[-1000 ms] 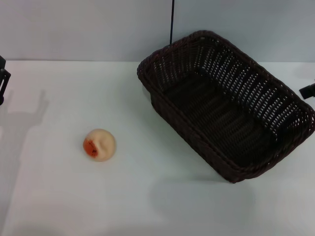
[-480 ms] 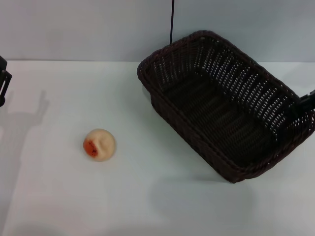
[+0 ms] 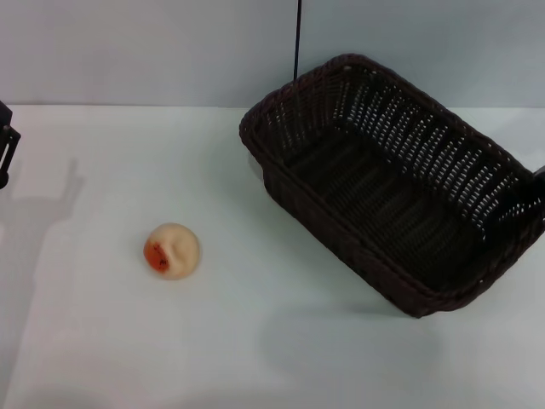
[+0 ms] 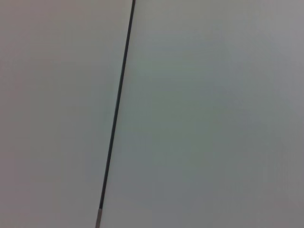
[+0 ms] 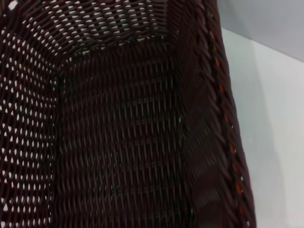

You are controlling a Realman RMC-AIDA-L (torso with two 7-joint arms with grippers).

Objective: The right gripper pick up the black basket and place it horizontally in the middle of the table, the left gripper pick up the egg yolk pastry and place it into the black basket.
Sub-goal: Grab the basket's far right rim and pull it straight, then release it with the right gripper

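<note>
The black basket (image 3: 396,183) stands askew on the right half of the white table, its long axis running from far left to near right. Its woven inside fills the right wrist view (image 5: 118,123). My right gripper (image 3: 532,189) is at the basket's right end, at the view's edge, showing dark through the openwork wall by the rim. The egg yolk pastry (image 3: 172,250), a pale ball with an orange-red patch, lies alone on the table left of the middle. My left gripper (image 3: 7,145) is parked at the far left edge, well away from the pastry.
The white table (image 3: 255,341) ends at a grey back wall. A thin black cable (image 3: 297,38) hangs down the wall behind the basket and also shows in the left wrist view (image 4: 116,114).
My right gripper has come in from the right edge to the basket's right end. The basket has shifted slightly to the right. The pastry and left arm have not moved.
</note>
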